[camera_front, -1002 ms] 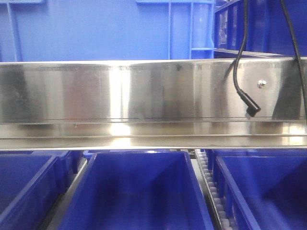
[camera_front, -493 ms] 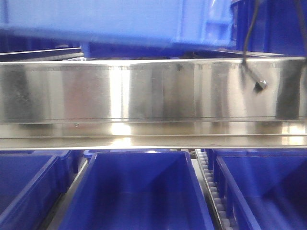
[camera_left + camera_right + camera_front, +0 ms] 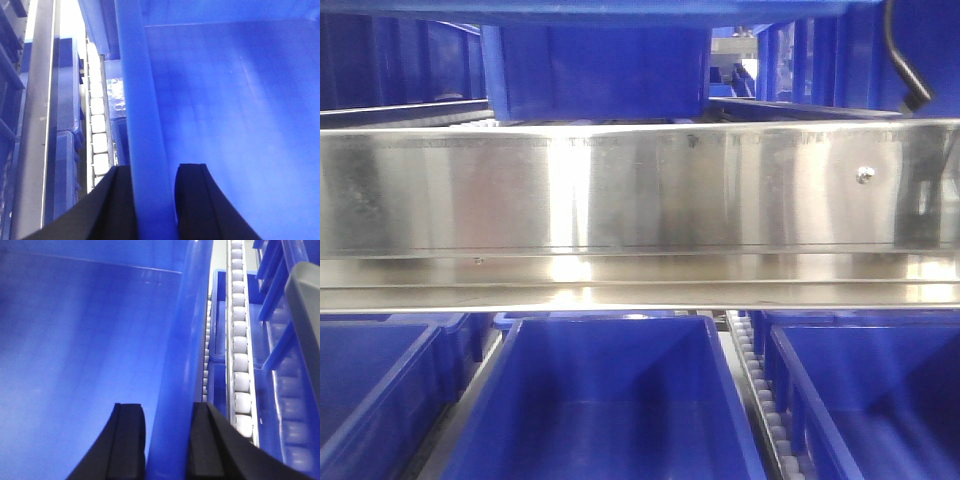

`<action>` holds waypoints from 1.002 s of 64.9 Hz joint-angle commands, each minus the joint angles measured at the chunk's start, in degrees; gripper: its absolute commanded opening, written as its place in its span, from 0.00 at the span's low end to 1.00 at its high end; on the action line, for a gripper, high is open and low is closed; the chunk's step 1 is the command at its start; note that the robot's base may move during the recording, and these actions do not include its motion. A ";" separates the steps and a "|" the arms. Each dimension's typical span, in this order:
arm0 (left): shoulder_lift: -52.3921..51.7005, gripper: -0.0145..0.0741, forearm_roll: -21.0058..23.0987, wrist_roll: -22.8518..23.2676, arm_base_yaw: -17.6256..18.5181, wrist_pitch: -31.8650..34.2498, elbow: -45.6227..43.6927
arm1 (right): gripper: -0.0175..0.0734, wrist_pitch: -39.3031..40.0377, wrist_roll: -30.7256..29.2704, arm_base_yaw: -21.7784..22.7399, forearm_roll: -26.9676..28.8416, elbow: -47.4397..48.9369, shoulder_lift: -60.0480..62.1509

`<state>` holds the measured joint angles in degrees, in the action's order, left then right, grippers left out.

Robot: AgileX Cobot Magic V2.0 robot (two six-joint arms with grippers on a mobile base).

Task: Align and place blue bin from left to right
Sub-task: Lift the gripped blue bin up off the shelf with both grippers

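The blue bin (image 3: 235, 100) hangs in the air between my two grippers. In the left wrist view my left gripper (image 3: 154, 169) is shut on the bin's left rim, one black finger (image 3: 192, 200) inside the wall and one outside. In the right wrist view the bin's smooth inside (image 3: 75, 340) fills the left, and my right gripper (image 3: 165, 406) is shut on its right rim in the same way. In the front view only the bin's underside (image 3: 620, 6) shows, as a strip along the top edge.
A polished steel rail (image 3: 640, 190) crosses the front view. Below it stand three dark blue bins, left (image 3: 370, 390), middle (image 3: 605, 400) and right (image 3: 870, 390), with a roller track (image 3: 760, 400) between two. More blue bins (image 3: 600, 70) stand behind. A black cable (image 3: 905, 70) hangs top right.
The held bin has risen from filling the upper front view to a strip at its top edge, uncovering the bins behind. The black cable has moved up with it.
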<state>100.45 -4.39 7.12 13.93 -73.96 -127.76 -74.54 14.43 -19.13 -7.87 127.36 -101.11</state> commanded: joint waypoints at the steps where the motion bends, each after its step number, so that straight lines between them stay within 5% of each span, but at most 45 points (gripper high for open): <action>1: -1.34 0.15 -0.98 -0.49 0.11 4.00 -1.09 | 0.11 4.58 -2.47 0.04 -1.57 0.63 2.03; 65: -1.34 0.15 -1.27 -0.49 0.11 6.24 -1.09 | 0.11 4.72 -2.47 0.04 -1.57 0.63 2.01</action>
<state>100.45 -4.39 7.23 13.93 -73.73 -127.76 -74.54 14.43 -19.13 -7.87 127.28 -101.11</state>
